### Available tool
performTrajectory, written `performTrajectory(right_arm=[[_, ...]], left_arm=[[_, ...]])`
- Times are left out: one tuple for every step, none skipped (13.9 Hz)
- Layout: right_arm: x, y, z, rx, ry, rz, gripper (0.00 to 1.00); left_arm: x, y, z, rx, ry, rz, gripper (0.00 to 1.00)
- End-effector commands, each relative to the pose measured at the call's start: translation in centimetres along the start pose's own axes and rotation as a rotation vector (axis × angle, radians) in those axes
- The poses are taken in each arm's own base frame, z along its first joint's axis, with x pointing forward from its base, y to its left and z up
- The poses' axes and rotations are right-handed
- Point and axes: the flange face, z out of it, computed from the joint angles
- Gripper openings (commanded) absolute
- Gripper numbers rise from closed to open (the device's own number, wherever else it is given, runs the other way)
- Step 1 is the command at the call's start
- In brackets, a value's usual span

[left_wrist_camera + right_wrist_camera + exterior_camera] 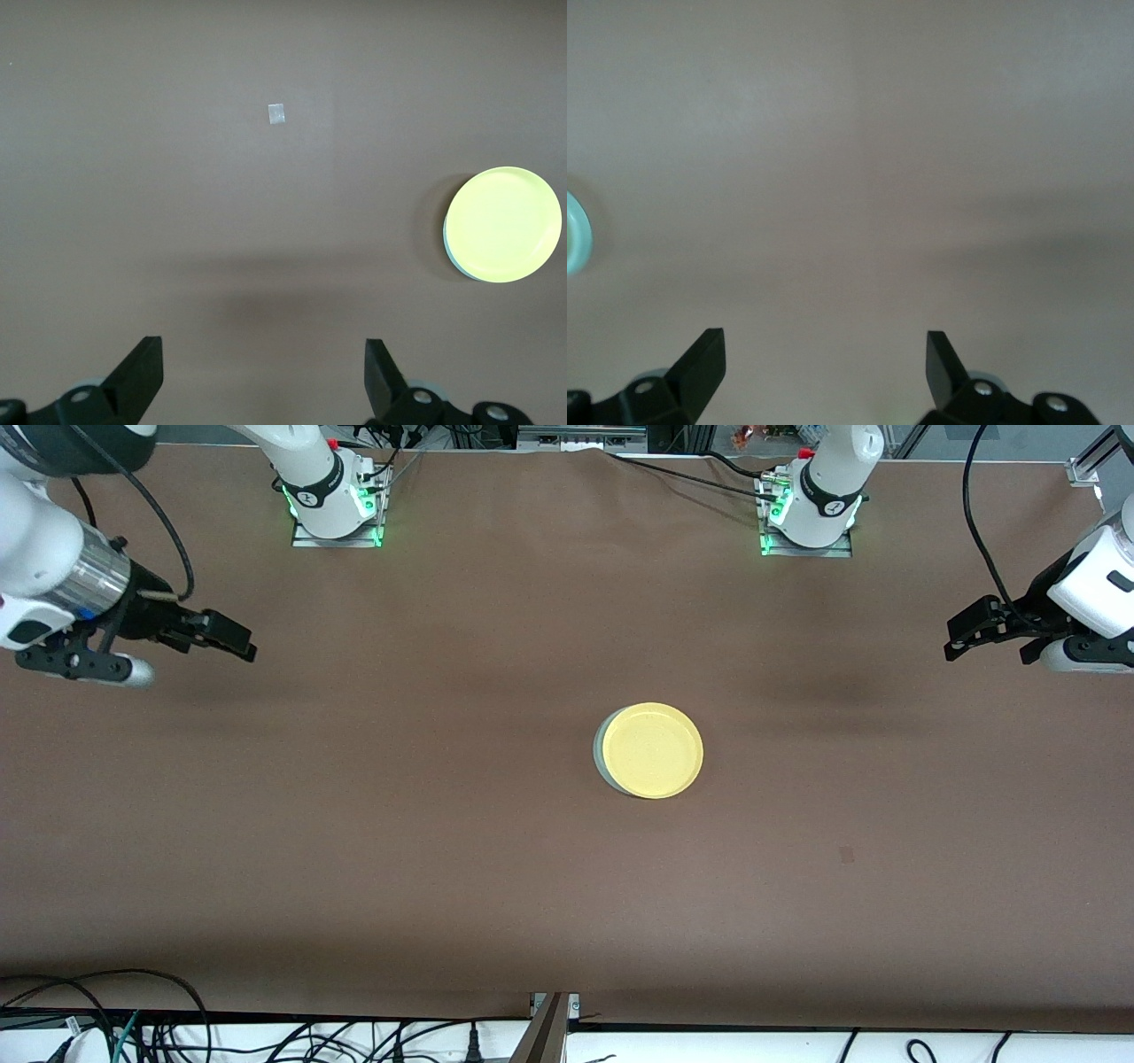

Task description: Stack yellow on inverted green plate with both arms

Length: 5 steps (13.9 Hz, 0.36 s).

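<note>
The bright yellow plate point(654, 750) lies on top of the pale green plate point(600, 755) in the middle of the table. Only a thin sliver of the green plate shows past the yellow one. Both also show in the left wrist view, the yellow plate point(503, 224) over the green rim point(448, 255). The right wrist view shows only a green edge point(576, 235). My left gripper point(955, 638) is open and empty over the left arm's end of the table, well away from the plates. My right gripper point(237, 640) is open and empty over the right arm's end.
A small square mark point(846, 855) sits on the brown table cover, nearer to the front camera than the plates; it also shows in the left wrist view point(276, 114). Cables point(177, 1027) run along the table's front edge. The arm bases point(332, 500) point(811, 509) stand at the back.
</note>
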Motion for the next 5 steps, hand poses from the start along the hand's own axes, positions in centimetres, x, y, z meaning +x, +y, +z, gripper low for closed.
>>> performTrajectory(right_arm=[[-0.29,1.59,0.07,-0.069,0.021,-0.1,1.0],[-0.09,1.73,-0.01,-0.08,0.026,-0.102,1.0],[0.22,1.38,0.03,-0.082,0.025,-0.106,1.0],[0.2,1.16,-0.17,-0.095,0.031,-0.113,1.0],[0.15,1.03,-0.27,-0.108,0.031,-0.117,1.0]], left_arm=[[-0.17,-0.1,-0.65,0.023,-0.007,0.027,1.0],[-0.16,-0.1,-0.72,0.023,-0.006,0.025,1.0],[-0.17,0.07,-0.71,0.023,-0.006,0.028,1.0],[-0.12,0.07,-0.63,0.023,-0.007,0.028,1.0],[-0.12,0.07,-0.63,0.023,-0.007,0.028,1.0]])
